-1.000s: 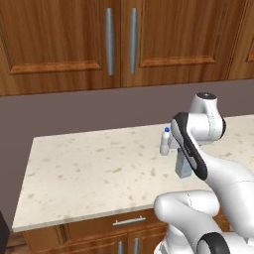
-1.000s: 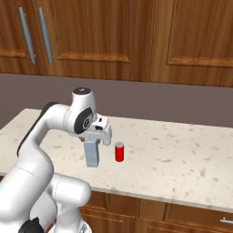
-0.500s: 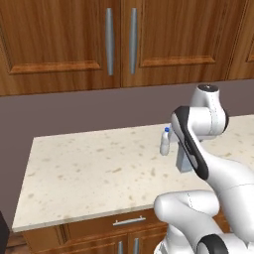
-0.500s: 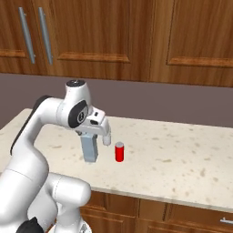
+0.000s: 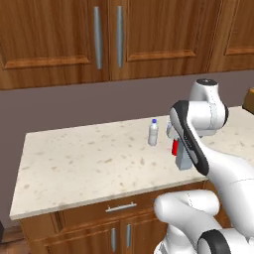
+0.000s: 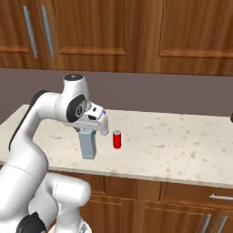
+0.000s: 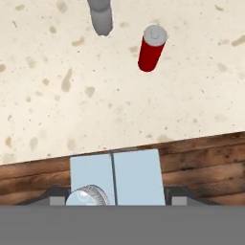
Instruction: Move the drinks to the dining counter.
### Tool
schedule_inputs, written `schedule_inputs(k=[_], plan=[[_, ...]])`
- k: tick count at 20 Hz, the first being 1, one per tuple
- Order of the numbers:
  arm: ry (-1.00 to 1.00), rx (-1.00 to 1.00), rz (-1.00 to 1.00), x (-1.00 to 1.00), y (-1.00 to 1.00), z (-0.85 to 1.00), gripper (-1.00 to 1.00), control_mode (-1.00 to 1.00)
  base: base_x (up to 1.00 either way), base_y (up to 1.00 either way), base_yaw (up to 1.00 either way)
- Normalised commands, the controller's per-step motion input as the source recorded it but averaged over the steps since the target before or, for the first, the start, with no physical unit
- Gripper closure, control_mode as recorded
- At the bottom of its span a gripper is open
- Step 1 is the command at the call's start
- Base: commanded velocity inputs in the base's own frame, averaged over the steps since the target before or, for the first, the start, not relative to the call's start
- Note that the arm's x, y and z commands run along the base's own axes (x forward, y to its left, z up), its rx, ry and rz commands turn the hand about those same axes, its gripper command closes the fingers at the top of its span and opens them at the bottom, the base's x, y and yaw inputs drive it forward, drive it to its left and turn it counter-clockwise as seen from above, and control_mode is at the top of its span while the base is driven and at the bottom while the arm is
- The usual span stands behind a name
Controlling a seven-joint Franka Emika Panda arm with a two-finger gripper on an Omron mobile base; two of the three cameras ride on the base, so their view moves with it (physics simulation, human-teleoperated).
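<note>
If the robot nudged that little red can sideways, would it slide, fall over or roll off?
The red can stands upright on the flat stone counter, small and slim, so it could tip as easily as slide. If knocked over, its round body would likely roll. It looks smooth, so perhaps slippery to grip.

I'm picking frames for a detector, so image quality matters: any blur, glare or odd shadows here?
Left base view: soft and low-detail, flat light, no glare; the water bottle stays legible. Right base view: similar, the red can casts no visible shadow. Hand view: sharpest, though the carton is cropped at the bottom.
</note>
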Motion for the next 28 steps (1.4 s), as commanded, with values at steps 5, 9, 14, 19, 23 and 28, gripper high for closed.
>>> schedule_inputs(k=[5,9,14,19,23,28], plan=[[0.00,0.00,0.00,0.00,0.00,0.00,1.00,1.00,-1.00,-0.09,-0.51],[0.00,0.00,0.00,0.00,0.00,0.00,1.00,1.00,-0.88,-0.09,-0.73],[0.00,0.00,0.00,0.00,0.00,0.00,1.00,1.00,-0.50,-0.12,-0.84],[0.00,0.00,0.00,0.00,0.00,0.00,1.00,1.00,-0.23,-0.21,-0.89],[0.00,0.00,0.00,0.00,0.00,0.00,1.00,1.00,-0.02,-0.38,-0.82],[0.00,0.00,0.00,0.00,0.00,0.00,1.00,1.00,0.68,-0.35,-0.55]])
